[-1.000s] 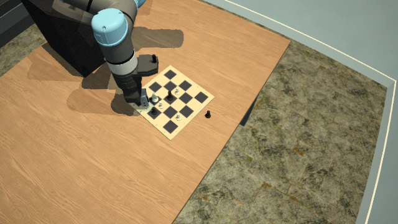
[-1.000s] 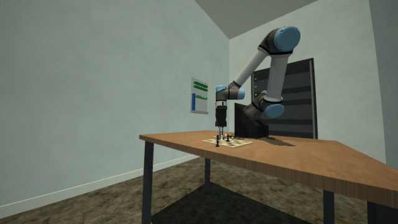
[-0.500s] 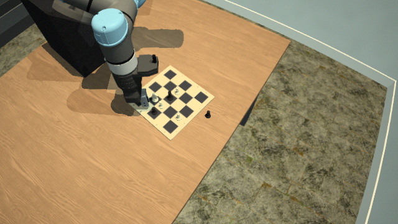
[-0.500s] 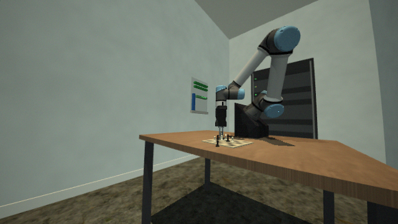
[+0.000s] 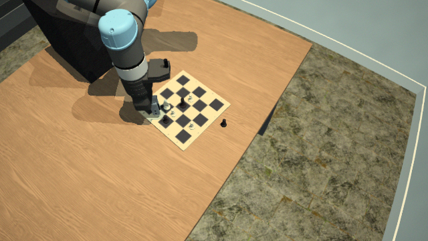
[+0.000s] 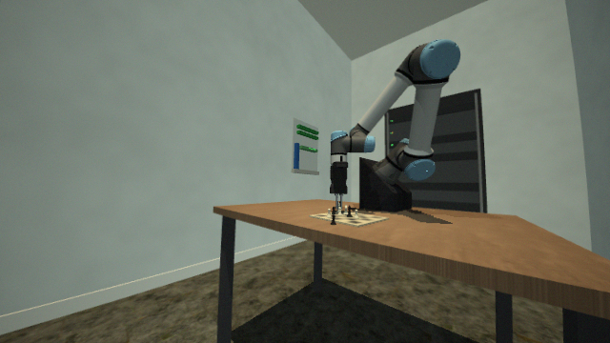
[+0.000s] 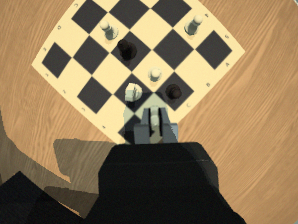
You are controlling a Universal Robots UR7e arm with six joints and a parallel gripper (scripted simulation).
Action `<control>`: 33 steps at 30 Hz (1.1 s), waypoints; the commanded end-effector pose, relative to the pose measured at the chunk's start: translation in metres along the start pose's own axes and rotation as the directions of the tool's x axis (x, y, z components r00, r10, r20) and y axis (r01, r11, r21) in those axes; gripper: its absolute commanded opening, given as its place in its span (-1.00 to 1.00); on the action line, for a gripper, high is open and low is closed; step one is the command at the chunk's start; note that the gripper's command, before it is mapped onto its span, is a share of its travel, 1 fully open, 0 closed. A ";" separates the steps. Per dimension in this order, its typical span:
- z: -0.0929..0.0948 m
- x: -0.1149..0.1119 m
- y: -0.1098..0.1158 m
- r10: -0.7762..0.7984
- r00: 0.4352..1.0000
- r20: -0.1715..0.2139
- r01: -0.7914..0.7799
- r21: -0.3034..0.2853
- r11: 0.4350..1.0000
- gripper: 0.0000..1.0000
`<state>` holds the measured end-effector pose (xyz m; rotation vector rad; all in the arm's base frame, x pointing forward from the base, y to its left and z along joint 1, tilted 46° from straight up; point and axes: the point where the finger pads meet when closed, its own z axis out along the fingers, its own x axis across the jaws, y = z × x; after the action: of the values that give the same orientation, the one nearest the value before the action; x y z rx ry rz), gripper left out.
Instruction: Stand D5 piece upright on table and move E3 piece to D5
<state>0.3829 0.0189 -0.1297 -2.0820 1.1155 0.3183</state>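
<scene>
White piece (image 7: 155,121): pinched in claw (image 5: 156,113) (image 6: 339,210) (image 7: 154,116), apparently over D5. Black piece (image 5: 223,123) (image 6: 333,220) upright on table, E3 vacated. 1 job done; seating, release left.

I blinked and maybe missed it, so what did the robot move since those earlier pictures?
I can't see anything that moved. The gripper is in the same spot, low over the board. The black piece still stands on the table beside the board, and the other pieces I can make out stayed put too.
</scene>
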 end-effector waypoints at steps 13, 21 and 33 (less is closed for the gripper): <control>0.002 0.000 0.000 0.000 1.000 -0.001 0.000 0.000 1.000 -1.00; 0.004 0.000 0.000 0.000 1.000 -0.001 0.000 0.000 1.000 -1.00; 0.004 0.000 0.000 0.000 1.000 -0.001 0.000 0.000 1.000 -1.00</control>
<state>0.3834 0.0218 -0.1325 -2.0820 1.1155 0.3183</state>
